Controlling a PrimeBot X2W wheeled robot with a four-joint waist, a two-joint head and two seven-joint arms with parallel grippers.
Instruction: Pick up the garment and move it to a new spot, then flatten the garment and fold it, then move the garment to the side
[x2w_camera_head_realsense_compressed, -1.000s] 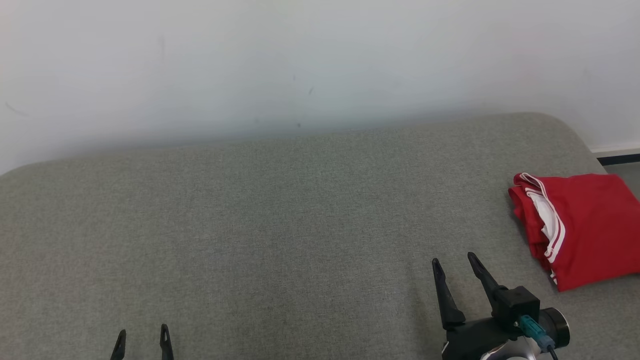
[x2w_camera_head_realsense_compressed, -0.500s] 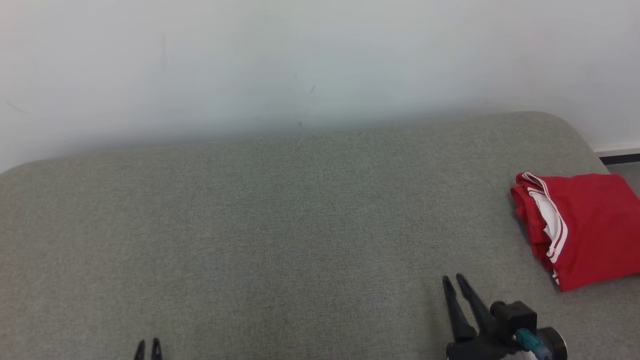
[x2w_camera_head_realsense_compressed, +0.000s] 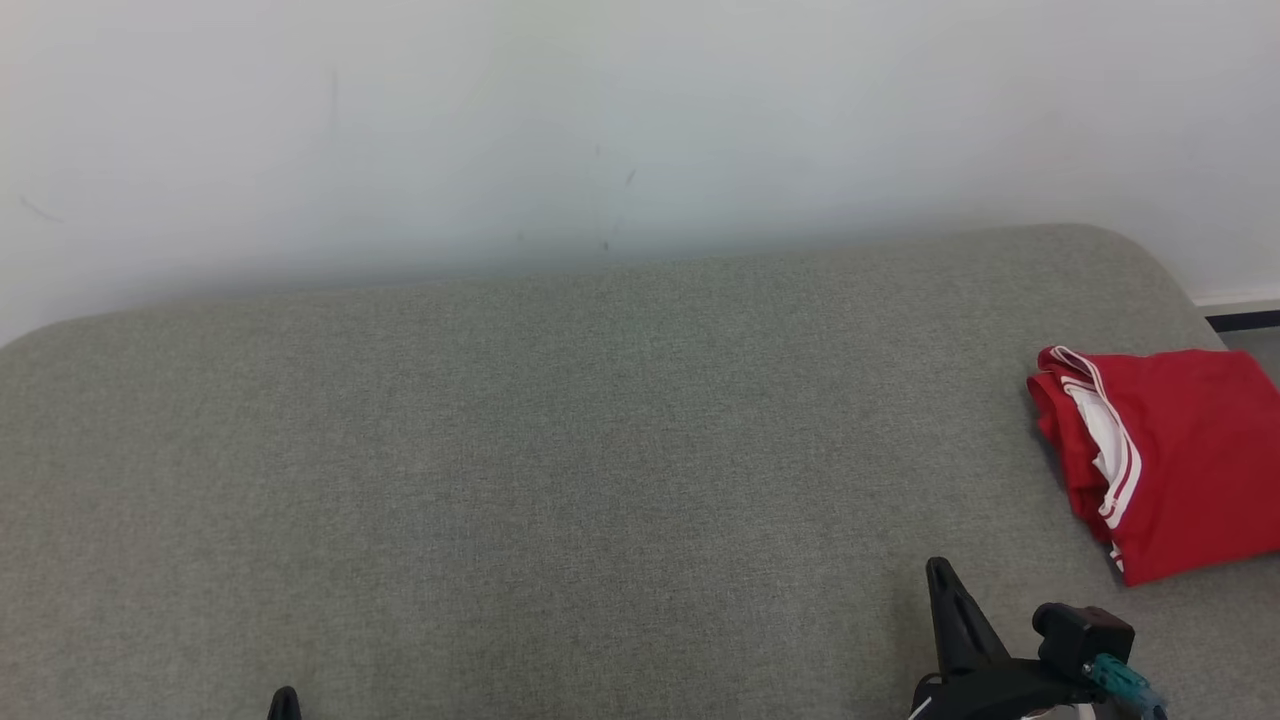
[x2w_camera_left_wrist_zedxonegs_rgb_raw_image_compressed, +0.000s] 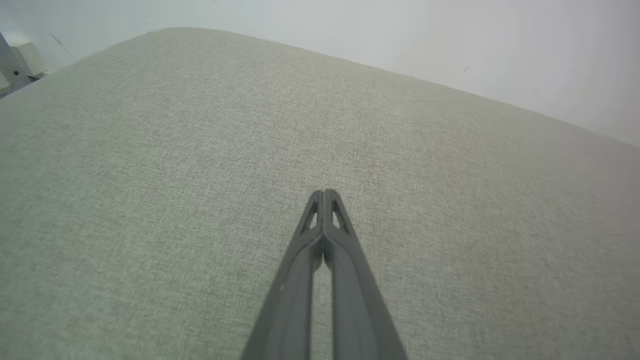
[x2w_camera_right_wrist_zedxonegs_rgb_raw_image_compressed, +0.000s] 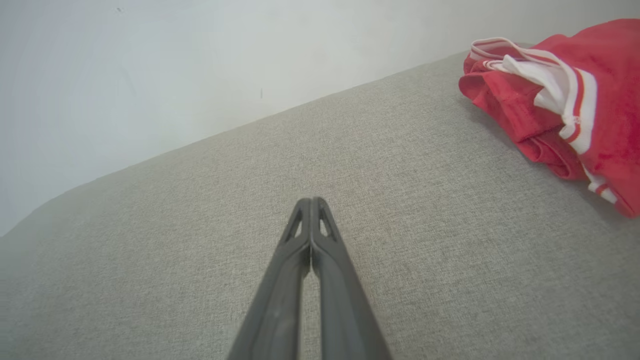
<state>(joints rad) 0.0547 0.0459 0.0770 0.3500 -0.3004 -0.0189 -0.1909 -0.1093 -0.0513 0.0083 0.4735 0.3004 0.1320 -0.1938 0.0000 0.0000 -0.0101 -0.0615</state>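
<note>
Grey cushion (x2w_camera_head_realsense_compressed: 600, 450): left end effector (x2w_camera_left_wrist_zedxonegs_rgb_raw_image_compressed: 324, 192) and right end effector (x2w_camera_right_wrist_zedxonegs_rgb_raw_image_compressed: 311, 200), spread earlier, now pinched empty; garment (x2w_camera_head_realsense_compressed: 1190, 450) apparently unmoved.

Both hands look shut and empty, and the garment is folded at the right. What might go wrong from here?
1. The red garment lies at the right end of the grey cushion, near its rounded edge; it might slide off.
2. Its layers look bunched along the white-striped side, so the fold may loosen.
3. The right hand, shut, sits nearest; a sideways swing might snag the cloth.
</note>
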